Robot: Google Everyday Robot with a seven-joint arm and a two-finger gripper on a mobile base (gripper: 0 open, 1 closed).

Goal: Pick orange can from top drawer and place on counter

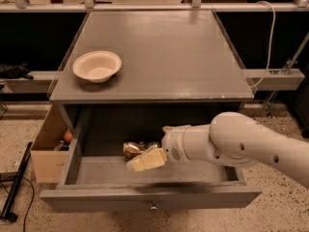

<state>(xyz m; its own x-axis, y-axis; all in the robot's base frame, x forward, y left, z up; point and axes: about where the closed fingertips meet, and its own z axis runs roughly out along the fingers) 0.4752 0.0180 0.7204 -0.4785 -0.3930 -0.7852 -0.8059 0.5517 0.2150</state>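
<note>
The claw (140,162) sits low inside the open top drawer (203,196). Below it and out to both sides spreads a speckled terrazzo floor (285,216), pale with dark flecks. To the left of the claw a brown cardboard box (48,151) stands open on that floor. Farther left, a black pole (15,182) slants down to the ground. Well above the claw a pale metal rail (145,7) crosses the back, with darkness beneath it. Up to the right, a white cable (271,37) loops down toward a grey ledge (275,79).

Shiny orange can (133,149) in the open top drawer (96,197), jaws just beside it.
</note>
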